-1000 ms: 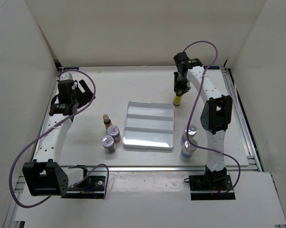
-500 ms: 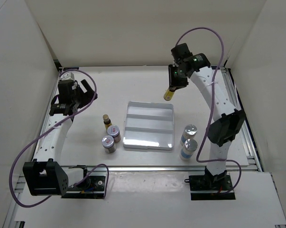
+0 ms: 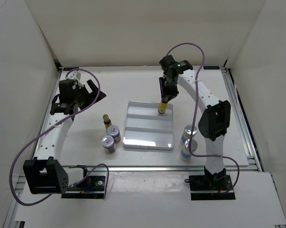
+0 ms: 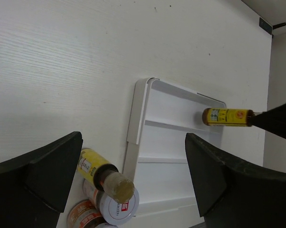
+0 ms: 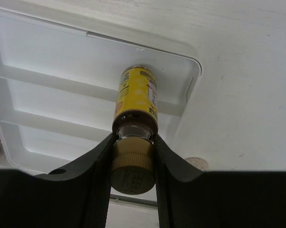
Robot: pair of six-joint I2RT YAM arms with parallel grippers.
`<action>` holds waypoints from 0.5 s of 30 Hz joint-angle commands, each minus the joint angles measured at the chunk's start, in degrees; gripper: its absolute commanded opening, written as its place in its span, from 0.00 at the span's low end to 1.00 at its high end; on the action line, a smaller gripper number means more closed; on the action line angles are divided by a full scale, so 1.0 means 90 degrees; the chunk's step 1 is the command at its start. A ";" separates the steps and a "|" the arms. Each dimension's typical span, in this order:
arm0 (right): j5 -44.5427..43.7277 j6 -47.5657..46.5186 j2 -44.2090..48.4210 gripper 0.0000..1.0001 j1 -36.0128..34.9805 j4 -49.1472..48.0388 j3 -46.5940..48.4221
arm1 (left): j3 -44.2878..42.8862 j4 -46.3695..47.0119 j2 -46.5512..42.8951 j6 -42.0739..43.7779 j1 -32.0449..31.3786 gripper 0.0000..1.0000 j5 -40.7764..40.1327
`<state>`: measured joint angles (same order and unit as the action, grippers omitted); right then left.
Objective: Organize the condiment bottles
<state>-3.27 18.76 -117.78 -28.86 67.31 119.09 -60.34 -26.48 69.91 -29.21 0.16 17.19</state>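
My right gripper [image 3: 164, 93] is shut on the tan cap of a slim yellow bottle [image 3: 161, 108], which hangs upright over the far right corner of the white ridged tray [image 3: 149, 141]. In the right wrist view the gripper [image 5: 133, 140] clamps the bottle [image 5: 137, 97] at cap and neck above the tray [image 5: 48, 52]. A second yellow bottle [image 3: 106, 119] and two silver-lidded jars [image 3: 114, 132] [image 3: 108, 143] stand left of the tray. Two clear-blue bottles [image 3: 190, 133] [image 3: 187, 148] stand to its right. My left gripper [image 3: 88, 92] is open and empty at the back left.
The left wrist view shows the tray's left rim [image 4: 135, 118], the standing yellow bottle [image 4: 97, 166] and a jar lid [image 4: 118, 208] between my wide fingers, and the held bottle [image 4: 226, 116] beyond the right one. White walls close in the table on three sides.
The right arm has carried the yellow bottle from the table behind the tray's right corner leftward and over the tray's far compartment. The left arm has barely moved.
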 commanded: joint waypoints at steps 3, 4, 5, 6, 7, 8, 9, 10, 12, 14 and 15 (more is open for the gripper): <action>-0.0300 0.0199 -0.0350 0.00 0.0014 -0.0067 0.0040 | 0.0102 0.0139 -0.0063 -0.0055 -0.0008 1.00 0.0171; -0.0301 0.0200 -0.0351 0.00 0.0014 -0.0067 0.0040 | 0.0102 0.0139 -0.0063 -0.0161 -0.0008 1.00 0.0064; -0.0398 0.0268 -0.0351 0.00 0.0014 -0.0067 0.0040 | 0.0160 0.0139 -0.0063 -0.0162 -0.0008 1.00 0.0005; -0.0457 0.0269 -0.0351 0.00 0.0014 -0.0067 0.0040 | 0.0161 0.0139 -0.0063 -0.0220 -0.0008 1.00 0.0004; -0.0457 0.0269 -0.0351 0.06 0.0014 -0.0067 0.0040 | 0.0248 0.0139 -0.0063 -0.0221 -0.0008 1.00 0.0004; -0.0457 0.0269 -0.0409 0.16 0.0014 -0.0067 0.0040 | 0.0249 0.0236 -0.0130 -0.0221 -0.0008 1.00 0.0004; -0.0457 0.0269 -0.0410 0.23 0.0014 -0.0009 0.0040 | 0.0346 0.0295 -0.0131 -0.0221 -0.0008 1.00 0.0004; -0.0515 0.0269 -0.0410 0.23 0.0014 -0.0008 0.0040 | 0.0414 0.0363 -0.0131 -0.0134 -0.0008 1.00 0.0004; -0.0516 0.0269 -0.0410 0.33 0.0014 -0.0008 0.0040 | 0.0415 0.0364 -0.0131 -0.0056 -0.0008 1.00 0.0004; -0.0584 0.0269 -0.0410 0.47 0.0014 -0.0008 0.0040 | 0.0415 0.0364 -0.0131 0.0033 -0.0008 1.00 0.0004; -0.0584 0.0269 -0.0410 0.56 0.0014 -0.0008 0.0040 | 0.0415 0.0364 -0.0131 0.0130 -0.0008 1.00 0.0004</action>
<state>-6.79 20.78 -122.21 -28.91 67.13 118.98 -56.73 -24.82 69.89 -29.93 0.16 17.32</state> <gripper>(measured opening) 0.520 0.999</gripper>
